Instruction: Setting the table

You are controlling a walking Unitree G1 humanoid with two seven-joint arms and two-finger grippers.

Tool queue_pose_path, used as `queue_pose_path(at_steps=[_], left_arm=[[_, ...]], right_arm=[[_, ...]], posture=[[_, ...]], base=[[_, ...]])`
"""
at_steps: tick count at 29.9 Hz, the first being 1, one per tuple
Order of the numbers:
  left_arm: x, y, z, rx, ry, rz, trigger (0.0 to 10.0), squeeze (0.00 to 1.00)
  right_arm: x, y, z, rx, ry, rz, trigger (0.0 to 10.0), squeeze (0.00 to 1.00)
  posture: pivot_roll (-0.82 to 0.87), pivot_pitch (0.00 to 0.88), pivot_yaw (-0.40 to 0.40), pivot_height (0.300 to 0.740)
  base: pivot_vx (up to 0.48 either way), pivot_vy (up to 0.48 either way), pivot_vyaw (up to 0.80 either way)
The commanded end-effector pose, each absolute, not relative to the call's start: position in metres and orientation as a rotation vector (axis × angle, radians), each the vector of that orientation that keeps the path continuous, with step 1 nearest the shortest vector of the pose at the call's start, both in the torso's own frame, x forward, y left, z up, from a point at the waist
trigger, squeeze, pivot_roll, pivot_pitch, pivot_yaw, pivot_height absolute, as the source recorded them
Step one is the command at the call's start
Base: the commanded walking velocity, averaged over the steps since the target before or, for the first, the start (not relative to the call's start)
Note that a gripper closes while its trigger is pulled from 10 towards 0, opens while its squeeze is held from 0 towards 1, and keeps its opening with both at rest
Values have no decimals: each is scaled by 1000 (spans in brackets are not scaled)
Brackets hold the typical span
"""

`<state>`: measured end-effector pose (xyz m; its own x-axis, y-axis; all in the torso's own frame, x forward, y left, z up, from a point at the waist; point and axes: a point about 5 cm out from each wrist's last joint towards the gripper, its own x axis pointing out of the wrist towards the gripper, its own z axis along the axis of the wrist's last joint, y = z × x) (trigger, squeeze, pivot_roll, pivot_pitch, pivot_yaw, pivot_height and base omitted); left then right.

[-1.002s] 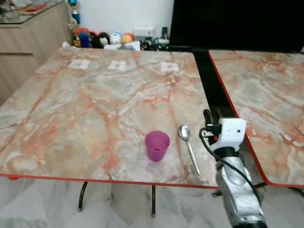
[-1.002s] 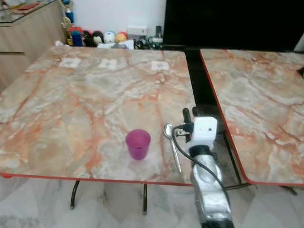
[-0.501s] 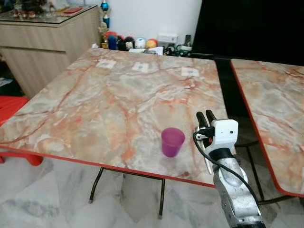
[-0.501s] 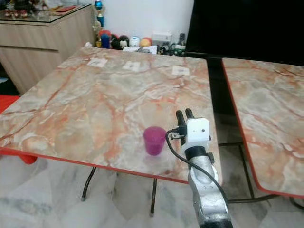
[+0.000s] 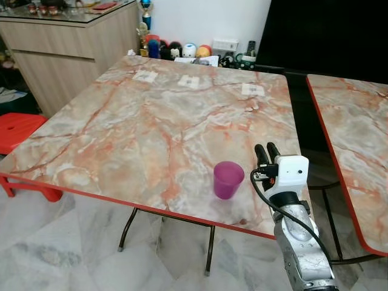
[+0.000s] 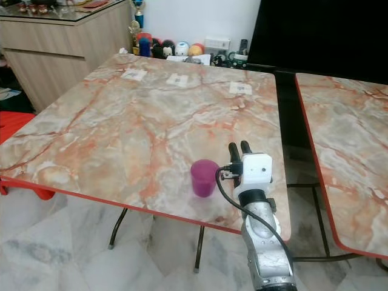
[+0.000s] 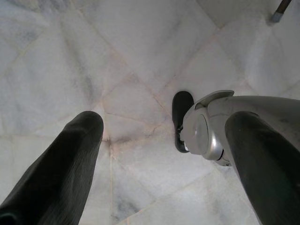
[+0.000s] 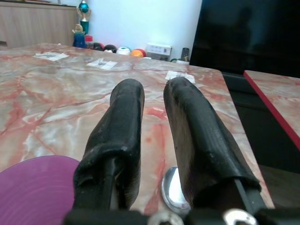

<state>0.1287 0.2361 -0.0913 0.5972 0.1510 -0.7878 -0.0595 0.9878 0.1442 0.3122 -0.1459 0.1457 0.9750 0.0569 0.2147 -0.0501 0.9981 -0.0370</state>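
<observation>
A purple cup [image 5: 228, 179] stands upright near the front edge of the marble table [image 5: 151, 127]. My right gripper [image 5: 265, 149] hovers just to the right of the cup, over the table's front right corner. Its fingers [image 8: 124, 122] are open by a narrow gap, with nothing between them. Below those fingers the bowl of a metal spoon [image 8: 171, 187] lies on the table; in the eye views my arm hides it. My left gripper [image 7: 166, 122] hangs open over the marble floor beside my leg.
A second marble table [image 5: 357, 121] stands to the right across a dark gap. A red stool [image 5: 18, 130] sits at the left by a wooden sideboard [image 5: 73, 48]. Toys [image 5: 182, 50] line the back wall. Three paper labels [image 5: 189, 80] lie at the table's far side.
The camera has swung, so the table sits further right and the stool has come into view. My right gripper has moved left over the spoon, which my arm now covers in the eye views.
</observation>
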Motion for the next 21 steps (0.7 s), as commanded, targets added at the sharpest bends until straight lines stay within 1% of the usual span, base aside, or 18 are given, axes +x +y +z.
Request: queue_pose_path(at_steps=[1,3,4,6,8,17,21], left_arm=[[121,236,-94,98,951,133,10000,0],[121,236,-94,97,951,133,10000,0],[121,236,-94,97,952,133,10000,0],[121,236,-94,97,952,132,10000,0],[121,236,-94,96,952,133,10000,0],[120,236,-94,92,950,133,10000,0],[120,236,-94,94,949,131,10000,0]], right_arm=[[312,-149,147,-29,-225,37,10000,0],[312,-150,146,-34,-213,30,10000,0],[315,-155,138,-62,-152,-4,10000,0],[316,-158,133,-32,-123,-23,10000,0],[317,-160,133,-7,-118,-31,10000,0],[319,-156,139,6,-147,-20,10000,0],[318,-156,139,8,-148,-23,10000,0]], posture=[[35,98,-34,740],[34,99,-35,740],[34,99,-35,740],[36,98,-35,740],[39,99,-35,740],[40,99,-34,740],[40,99,-34,740]], base=[[0,0,0],[0,0,0],[0,0,0],[0,0,0],[0,0,0],[0,0,0],[244,0,0]])
